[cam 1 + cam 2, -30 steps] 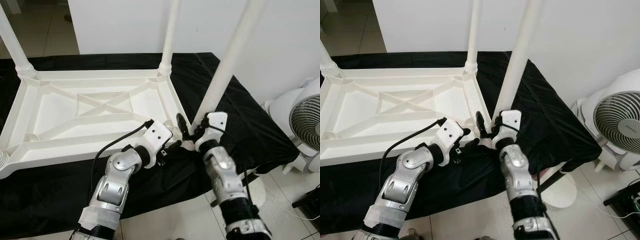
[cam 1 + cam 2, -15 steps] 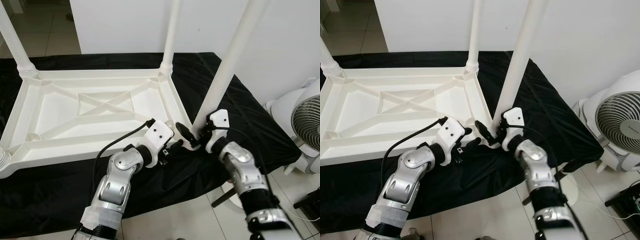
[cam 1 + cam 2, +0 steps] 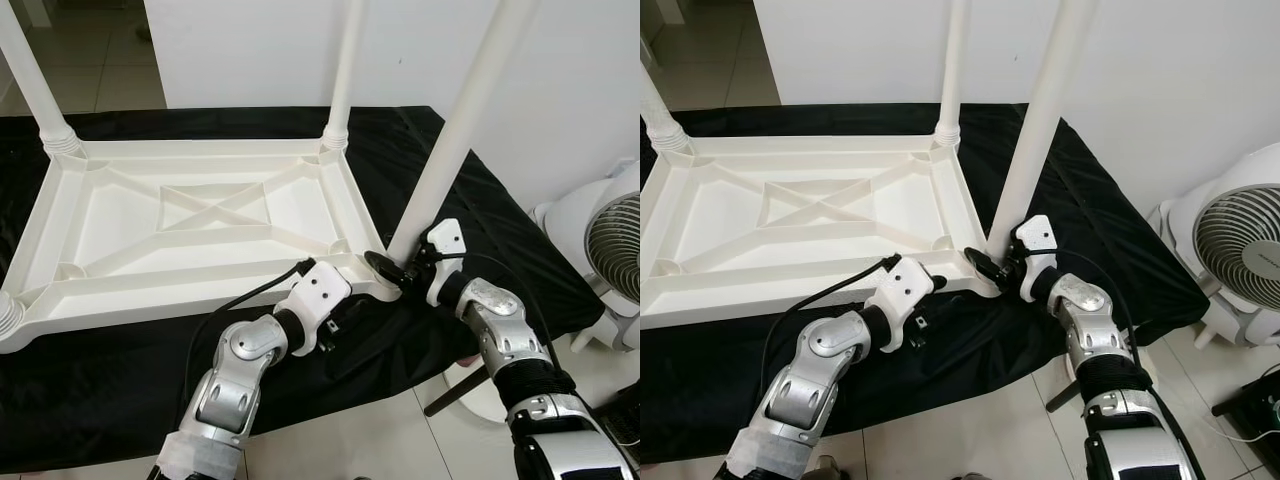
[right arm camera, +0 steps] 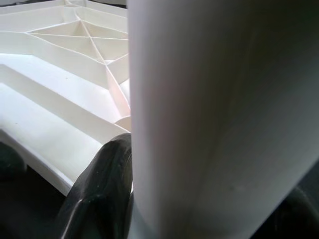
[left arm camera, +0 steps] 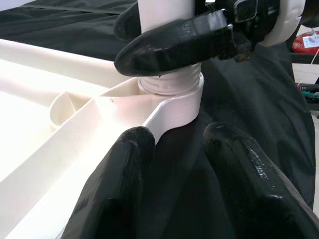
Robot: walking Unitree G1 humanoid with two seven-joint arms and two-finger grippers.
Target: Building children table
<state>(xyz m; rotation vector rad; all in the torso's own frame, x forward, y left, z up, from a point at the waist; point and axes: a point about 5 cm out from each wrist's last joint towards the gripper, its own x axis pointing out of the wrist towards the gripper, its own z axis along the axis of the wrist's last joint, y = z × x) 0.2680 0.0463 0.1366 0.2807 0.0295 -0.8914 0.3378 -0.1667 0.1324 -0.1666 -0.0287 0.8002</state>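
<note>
At near right corner of upturned white plastic table point(image 3: 200, 225), right gripper point(image 3: 395, 275) clamps white tubular leg point(image 3: 450, 150) base (top cropped); left gripper point(image 5: 172, 164) open beside rim.

Upturned table point(image 3: 190, 235) on cloth point(image 3: 500, 230)
</note>
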